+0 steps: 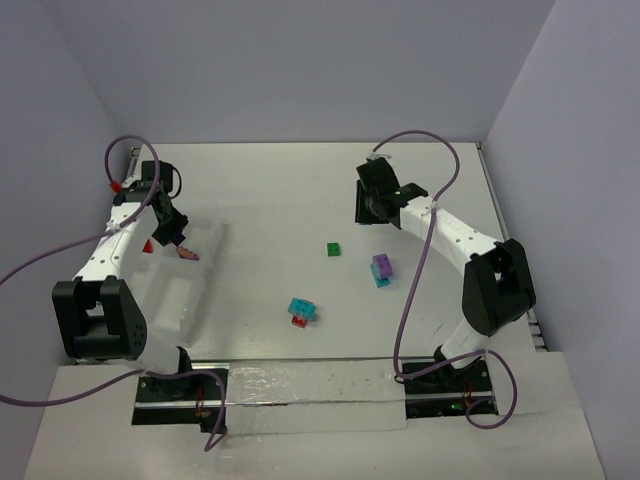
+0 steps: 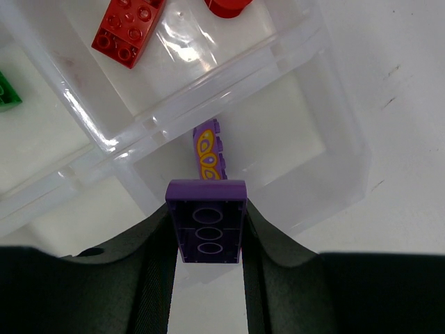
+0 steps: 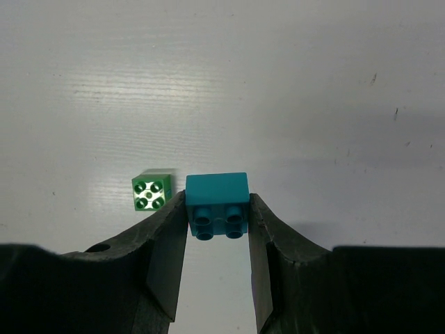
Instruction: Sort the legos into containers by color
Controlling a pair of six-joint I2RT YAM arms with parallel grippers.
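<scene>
purple brick (image 2: 207, 229) is pinched in the left hand (image 2: 207, 212), hollow underside facing the wrist camera, fingers tight on its two long sides. right below that hand is a corner compartment of the clear tray (image 2: 334, 146). a patterned purple brick (image 2: 208, 154) with yellow ovals lies in there, just past the fingertips. the next compartment beyond the hand has a red brick (image 2: 129, 28) in it. a green piece (image 2: 5, 94) peeks in at the left edge, mostly cut off.

right hand (image 3: 217, 209) is clamped on a cyan brick (image 3: 217, 196), studs toward the camera, held up off the white worktop (image 3: 313, 83). a green brick (image 3: 153, 190) sits on the worktop just left of its fingers, not touching. back toward the arm bases from that hand, a purple-on-cyan stack (image 1: 382, 268) and a cyan-on-red stack (image 1: 301, 311) sit loose on the worktop, well apart from either hand.
</scene>
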